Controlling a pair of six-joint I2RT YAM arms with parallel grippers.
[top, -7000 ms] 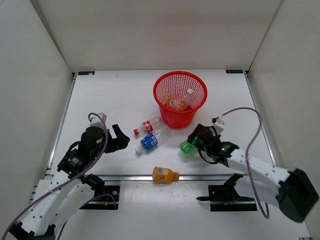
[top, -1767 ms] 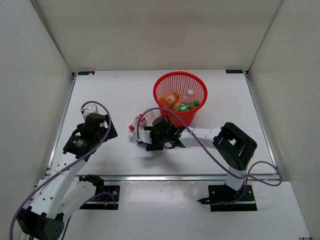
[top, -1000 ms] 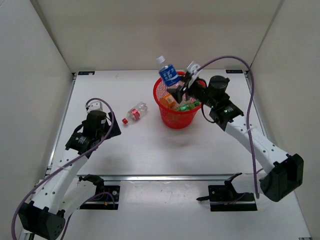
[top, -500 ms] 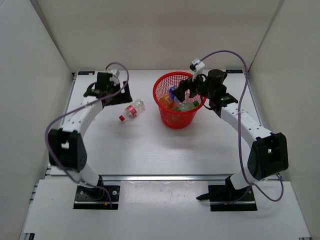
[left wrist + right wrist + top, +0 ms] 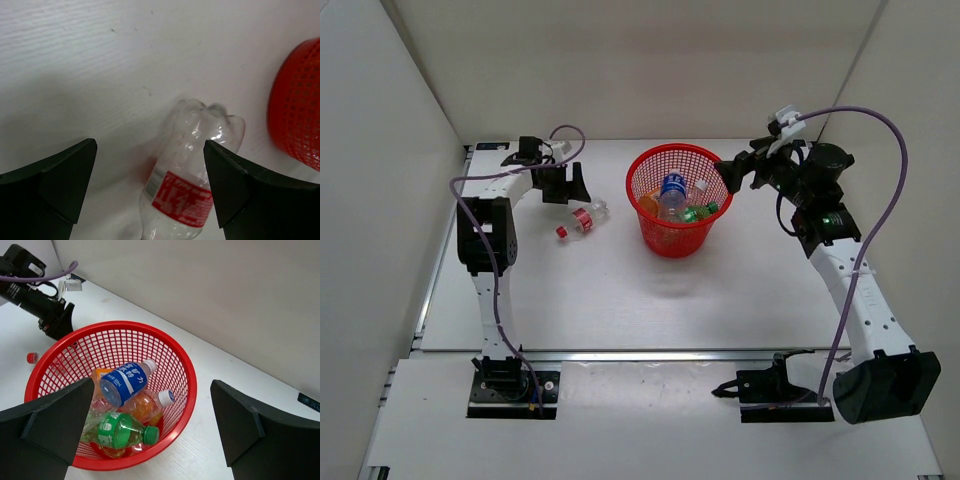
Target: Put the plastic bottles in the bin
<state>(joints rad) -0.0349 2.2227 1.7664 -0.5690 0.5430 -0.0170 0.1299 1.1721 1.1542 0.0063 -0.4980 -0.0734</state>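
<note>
Left wrist view had the left claw (image 5: pixel 149 144) spread wide and holding nothing. Its two dark fingers framed a clear bottle with a red label (image 5: pixel 192 165), which lay on its side on the white bench (image 5: pixel 75 60). The bottle's lobed base pointed away from the camera and sat nearer the right-hand finger than the left. No finger appeared to touch it. Just beyond, the curved lattice wall of the red mesh bin (image 5: pixel 297 115) entered at the edge.

From the top external camera, that bottle (image 5: pixel 582 217) lay just beside the left claw (image 5: pixel 570 185), a short way left of the bin (image 5: pixel 675 238). It was the only bottle seen outside the bin.

The right claw (image 5: pixel 152 385) was likewise open and empty, held above the bin's far-right rim. Inside lay a blue-label bottle (image 5: pixel 122 382), a green bottle (image 5: pixel 120 432) and an orange-filled bottle (image 5: pixel 147 405).

The red-label bottle looked empty, so probably very light, with thin walls that would dent under a hard squeeze. Being smooth and round, it might roll or squirt out. The labelled straight middle seemed the safest place to grip, across its width.
</note>
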